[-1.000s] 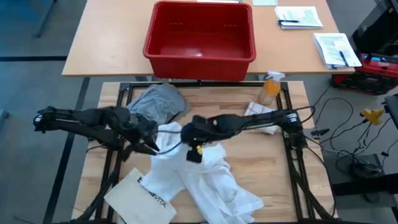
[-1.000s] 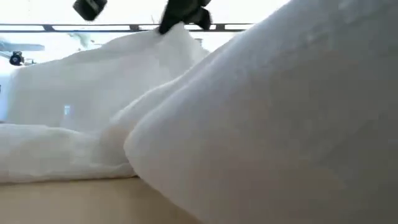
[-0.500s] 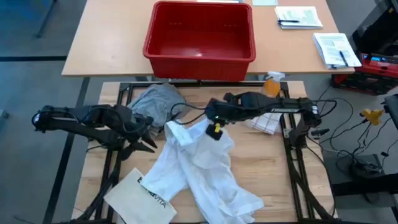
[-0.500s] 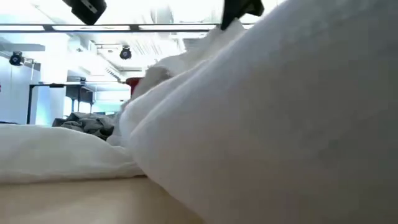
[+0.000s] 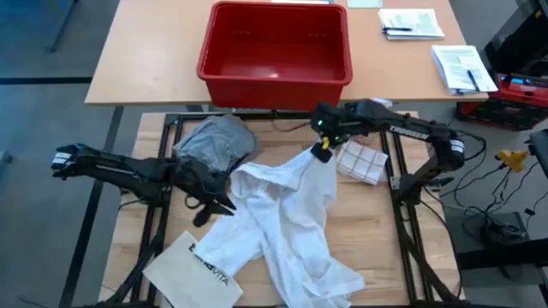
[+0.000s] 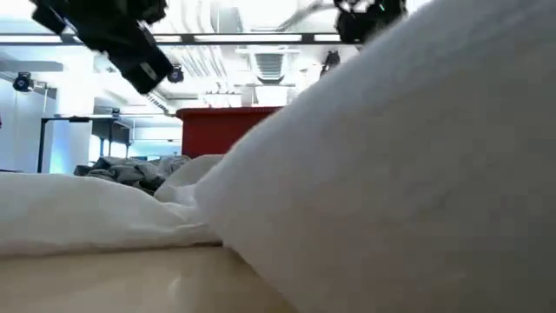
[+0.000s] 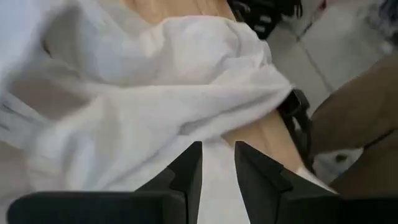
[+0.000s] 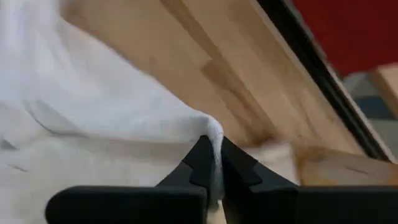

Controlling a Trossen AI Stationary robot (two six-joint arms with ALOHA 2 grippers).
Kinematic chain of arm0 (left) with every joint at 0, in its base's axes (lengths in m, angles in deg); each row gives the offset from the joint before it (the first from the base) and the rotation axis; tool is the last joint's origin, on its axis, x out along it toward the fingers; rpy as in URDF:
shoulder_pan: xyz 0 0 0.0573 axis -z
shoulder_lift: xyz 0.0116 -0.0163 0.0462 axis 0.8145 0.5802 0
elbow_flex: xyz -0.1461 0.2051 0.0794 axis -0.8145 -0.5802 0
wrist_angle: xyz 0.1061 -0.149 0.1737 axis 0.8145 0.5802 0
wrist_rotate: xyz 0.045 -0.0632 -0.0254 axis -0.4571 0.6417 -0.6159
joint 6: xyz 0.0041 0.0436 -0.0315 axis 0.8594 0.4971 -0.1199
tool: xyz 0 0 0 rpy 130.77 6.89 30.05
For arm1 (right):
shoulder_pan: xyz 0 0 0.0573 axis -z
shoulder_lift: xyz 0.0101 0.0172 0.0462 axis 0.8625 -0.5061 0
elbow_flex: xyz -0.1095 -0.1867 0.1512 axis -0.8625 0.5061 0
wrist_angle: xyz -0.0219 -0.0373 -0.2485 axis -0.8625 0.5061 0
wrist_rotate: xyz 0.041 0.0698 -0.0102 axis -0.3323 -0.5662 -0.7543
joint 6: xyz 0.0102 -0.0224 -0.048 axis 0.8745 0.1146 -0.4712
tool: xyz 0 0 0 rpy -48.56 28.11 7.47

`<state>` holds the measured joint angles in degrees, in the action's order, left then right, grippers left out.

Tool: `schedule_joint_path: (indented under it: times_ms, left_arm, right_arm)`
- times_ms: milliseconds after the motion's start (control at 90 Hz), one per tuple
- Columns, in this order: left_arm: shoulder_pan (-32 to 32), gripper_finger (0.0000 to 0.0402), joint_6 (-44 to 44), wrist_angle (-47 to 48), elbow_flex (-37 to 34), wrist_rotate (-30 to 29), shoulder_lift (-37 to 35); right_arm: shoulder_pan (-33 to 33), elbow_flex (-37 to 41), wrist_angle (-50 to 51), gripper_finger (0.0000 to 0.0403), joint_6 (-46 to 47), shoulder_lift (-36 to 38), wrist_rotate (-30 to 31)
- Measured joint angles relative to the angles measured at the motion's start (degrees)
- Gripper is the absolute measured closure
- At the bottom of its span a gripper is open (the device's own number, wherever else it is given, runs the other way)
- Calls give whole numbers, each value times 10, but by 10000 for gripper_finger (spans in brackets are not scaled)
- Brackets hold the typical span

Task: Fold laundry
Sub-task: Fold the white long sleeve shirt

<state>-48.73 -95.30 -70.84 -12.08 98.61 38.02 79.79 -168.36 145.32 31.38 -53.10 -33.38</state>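
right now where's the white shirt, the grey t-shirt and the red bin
white shirt (image 5: 287, 218), high view, middle of the spread cloth
grey T-shirt (image 5: 216, 141), high view, centre of the crumpled heap
red bin (image 5: 274, 75), high view, near wall

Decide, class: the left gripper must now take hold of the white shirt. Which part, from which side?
The shirt edge nearest the left gripper, approached from the robot's left. The white shirt lies rumpled there, raising a fold, while the right gripper already pinches the opposite corner.

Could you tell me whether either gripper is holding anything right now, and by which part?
The right gripper has its jaws shut on an edge fold of the white shirt, lifting it near the table's far side. The left gripper is open over the shirt, holding nothing.
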Motion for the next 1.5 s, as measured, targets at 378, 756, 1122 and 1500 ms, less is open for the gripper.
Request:
schedule_joint_path:
  times_ms: [378,756,1122,1500]
  left_arm:
    - [0,323,-125,-137,-30,-35,195]
    - [6,323,-225,-117,33,-57,372]
    - [28,323,-282,-13,-19,-62,298]
    - [38,323,-417,37,-152,-65,125]
  right_arm:
    - [188,180,-150,403,-129,59,-133]
    - [192,234,-212,403,-172,63,-157]
    - [203,257,-227,403,-200,63,-156]
    - [213,283,-248,403,-194,67,-151]
